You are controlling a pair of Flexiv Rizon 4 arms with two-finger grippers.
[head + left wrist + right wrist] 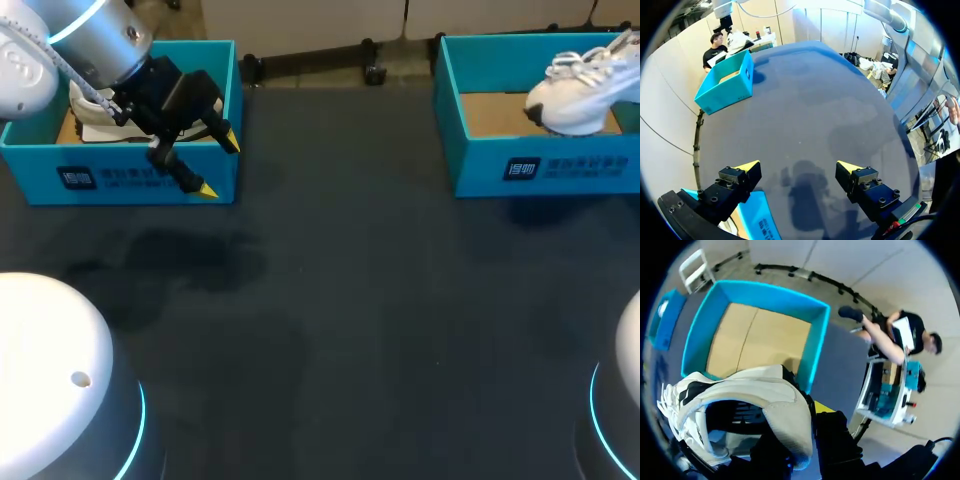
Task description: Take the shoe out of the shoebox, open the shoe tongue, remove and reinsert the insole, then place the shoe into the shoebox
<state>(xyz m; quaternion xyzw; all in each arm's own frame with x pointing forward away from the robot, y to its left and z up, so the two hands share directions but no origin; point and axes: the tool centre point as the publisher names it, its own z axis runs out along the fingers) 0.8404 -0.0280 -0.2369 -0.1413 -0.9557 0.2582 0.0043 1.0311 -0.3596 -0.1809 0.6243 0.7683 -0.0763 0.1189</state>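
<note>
White shoe (740, 395) hangs by its heel in the right hand (802, 427). The padded heel collar sits between the dark fingers, which look clamped on it from both sides. Only one yellow tip shows past the collar and the other is hidden behind the shoe, so I judge the clamp partly from how the shoe hangs. From the heel the shoe's long axis runs sideways away from the hand, with the mouth open toward the wrist and the laces and toe at the far end. In the head view it hangs over the front wall of the right shoebox (480, 165), heel toward my right side and toe pointing in toward the middle. The box's cardboard floor shows beneath it. Beyond the box lies dark tabletop (330, 320). Well apart across it, the left hand (218, 165) hovers above the front corner of the left shoebox (110, 175), fingers spread wide with nothing between them. A second shoe (95, 112) lies in that box. The right arm is by far the nearer. The shoe should travel down into the right shoebox, and the left hand would have to come across to reach the tongue there.
</note>
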